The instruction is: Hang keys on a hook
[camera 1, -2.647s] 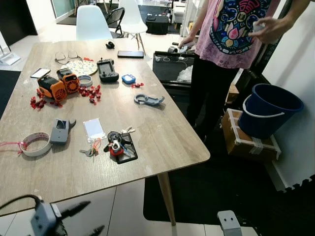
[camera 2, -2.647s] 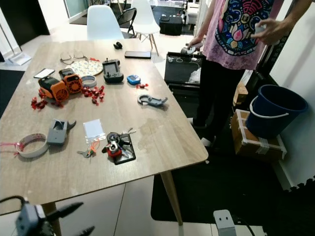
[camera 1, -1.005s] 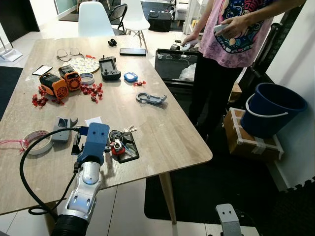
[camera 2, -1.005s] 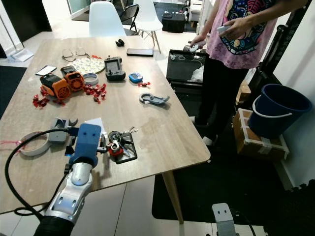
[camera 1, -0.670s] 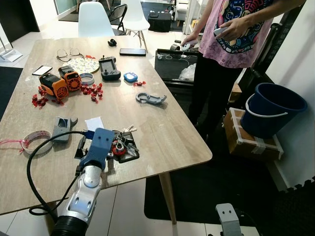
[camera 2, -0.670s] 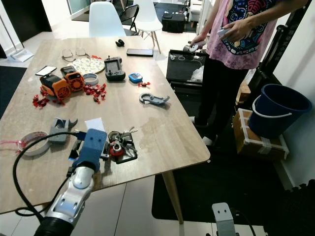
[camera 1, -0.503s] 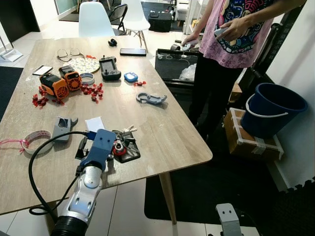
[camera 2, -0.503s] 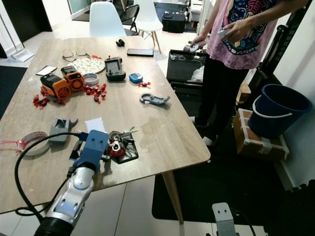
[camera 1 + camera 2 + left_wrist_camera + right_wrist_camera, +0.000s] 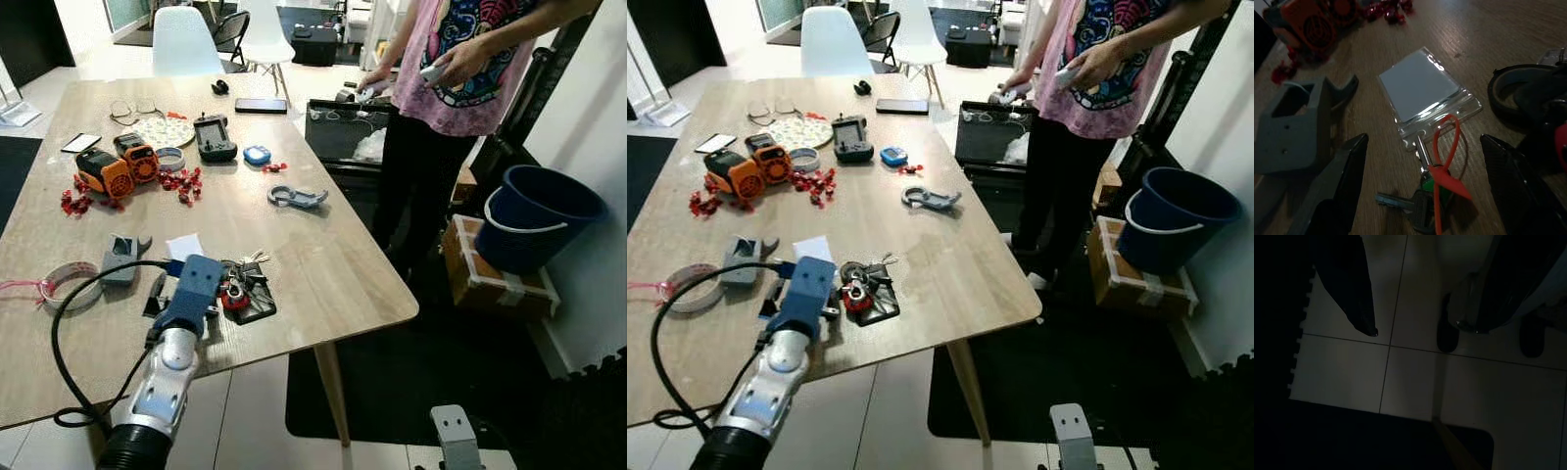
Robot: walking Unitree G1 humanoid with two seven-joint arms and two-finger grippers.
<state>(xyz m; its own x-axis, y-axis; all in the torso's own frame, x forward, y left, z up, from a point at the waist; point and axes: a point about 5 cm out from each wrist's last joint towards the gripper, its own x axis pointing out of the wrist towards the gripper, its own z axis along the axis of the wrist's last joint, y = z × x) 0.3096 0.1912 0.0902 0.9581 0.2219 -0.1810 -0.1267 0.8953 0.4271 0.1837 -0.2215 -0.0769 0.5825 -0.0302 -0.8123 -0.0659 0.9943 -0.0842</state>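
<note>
A small bunch of keys with an orange loop lies on the wooden table, clipped to a clear card holder. My left gripper is open just above them, one finger on each side, touching nothing. Its blue wrist reaches over the table's near edge. A second bunch of keys with a red fob lies just to the right on a black pad. A grey hook piece sits to the left, and a grey carabiner hook lies farther back. My right gripper hangs open over the tiled floor.
A person in a pink shirt stands at the table's far right side. A blue bucket sits on a cardboard box. The table holds a tape roll, orange devices, red pieces, a controller and a phone.
My left arm has risen from below the table edge and come over the small key bunch. In the last second it only shifted slightly right.
</note>
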